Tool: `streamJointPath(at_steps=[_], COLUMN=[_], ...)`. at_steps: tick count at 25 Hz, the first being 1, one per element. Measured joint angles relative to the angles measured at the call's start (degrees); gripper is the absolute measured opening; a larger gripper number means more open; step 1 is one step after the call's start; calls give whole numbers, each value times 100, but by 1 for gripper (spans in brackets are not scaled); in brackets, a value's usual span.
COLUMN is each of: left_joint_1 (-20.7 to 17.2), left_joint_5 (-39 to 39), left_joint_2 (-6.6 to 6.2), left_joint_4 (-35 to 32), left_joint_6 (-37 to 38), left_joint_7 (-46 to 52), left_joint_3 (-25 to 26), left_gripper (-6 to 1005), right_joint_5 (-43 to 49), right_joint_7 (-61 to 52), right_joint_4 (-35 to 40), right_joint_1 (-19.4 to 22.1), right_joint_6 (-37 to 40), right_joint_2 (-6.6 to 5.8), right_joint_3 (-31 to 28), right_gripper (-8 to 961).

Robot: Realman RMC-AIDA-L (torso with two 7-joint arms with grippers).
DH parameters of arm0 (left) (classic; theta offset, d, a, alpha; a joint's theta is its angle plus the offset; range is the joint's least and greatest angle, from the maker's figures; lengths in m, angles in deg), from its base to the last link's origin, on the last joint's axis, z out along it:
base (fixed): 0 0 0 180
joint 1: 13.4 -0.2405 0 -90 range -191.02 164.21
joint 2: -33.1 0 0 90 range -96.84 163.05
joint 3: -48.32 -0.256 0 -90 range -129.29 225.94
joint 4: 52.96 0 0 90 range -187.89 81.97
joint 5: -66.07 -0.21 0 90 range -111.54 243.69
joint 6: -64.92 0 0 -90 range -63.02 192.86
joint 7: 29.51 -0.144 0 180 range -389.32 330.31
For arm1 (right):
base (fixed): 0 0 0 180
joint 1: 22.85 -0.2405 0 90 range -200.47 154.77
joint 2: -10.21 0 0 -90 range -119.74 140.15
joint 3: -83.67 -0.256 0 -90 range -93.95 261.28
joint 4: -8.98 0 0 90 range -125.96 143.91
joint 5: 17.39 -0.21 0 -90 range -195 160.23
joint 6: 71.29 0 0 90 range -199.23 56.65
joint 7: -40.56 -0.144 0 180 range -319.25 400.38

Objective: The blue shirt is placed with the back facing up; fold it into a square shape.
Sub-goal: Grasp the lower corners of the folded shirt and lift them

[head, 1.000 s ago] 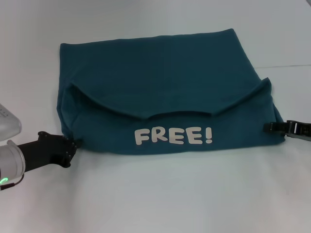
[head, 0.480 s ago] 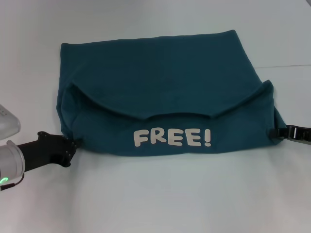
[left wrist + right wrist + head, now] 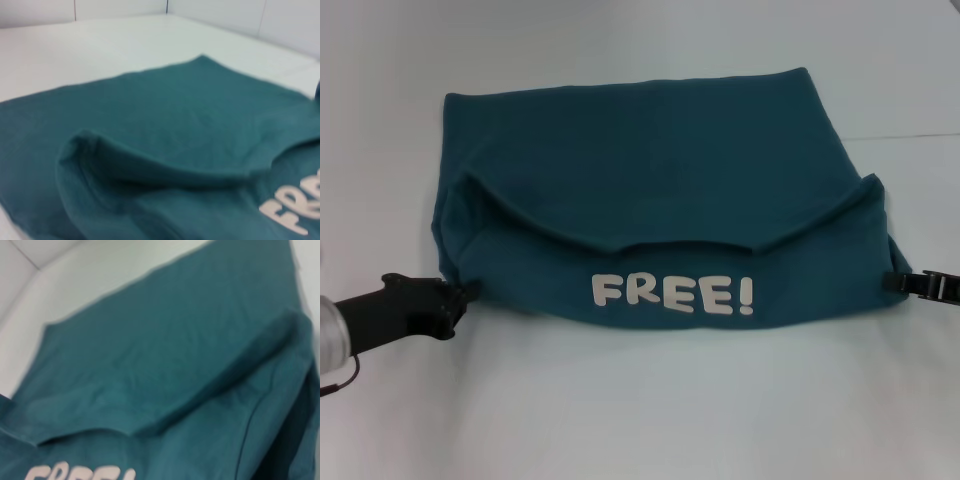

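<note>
The blue shirt (image 3: 640, 180) is lying across the middle of the white table (image 3: 640, 400), its long axis running from my left to my right, parallel to the table's near edge. Its near part is already lying doubled back over the rest, so a flap with the white "FREE!" lettering (image 3: 673, 294) is facing up along the near side, while the plain back is stretching toward the far edge. The flap's upper edge is sagging in the middle and rising at both ends.

I am holding the two ends of that near fold. My left gripper (image 3: 460, 297) is sitting at the shirt's near-left corner, touching the cloth; my right gripper (image 3: 900, 283) is sitting at the near-right corner, right against the fabric. Both pairs of fingers are closed on the cloth at the hem.

So the shirt is lying between my two grippers, inward and away from each, and neither arm is the nearer: each has its own corner. My wrist views are showing cloth, the raised fold, part of the lettering, and the table and walls beyond. I judge the coming move will be turning on pulling both corners evenly toward the near edge, keeping the fold line square to the shirt's sides.
</note>
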Motion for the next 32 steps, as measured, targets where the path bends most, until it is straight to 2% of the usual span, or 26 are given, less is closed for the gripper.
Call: streamJointPath(at_steps=[1,9,14,17,21,32], left_joint_1=[-45,-241,-374,-421,-467,-803], left_joint_5=[31,227,234,232,198,186], left_joint_2=[4,-8,-6,-3,-8,-9], left_joint_4=[-87,-288,-292,-293,-285,-429], left_joint_6=[200,1584,1931,2145,2556,3409], left_joint_7=[108,634,843,880,898,898], left_joint_3=[82,1019,1143,1233,1424,1836], left_gripper=[2,2,2,2,2,2], right_joint_5=[-327,-905,-912,-912,-910,-877], right_joint_7=[278,1061,1357,1420,1548,2099], right_joint_4=[6,66,150,372,763,880], right_joint_1=[195,734,944,1089,1301,1857], right_joint_6=[171,804,1384,1661,2042,2711], right_joint_2=[1,2,-1,69,225,437], right_joint_3=[0,-307,-691,-811,-1018,-1542], right_gripper=[32,31,31,31,31,31])
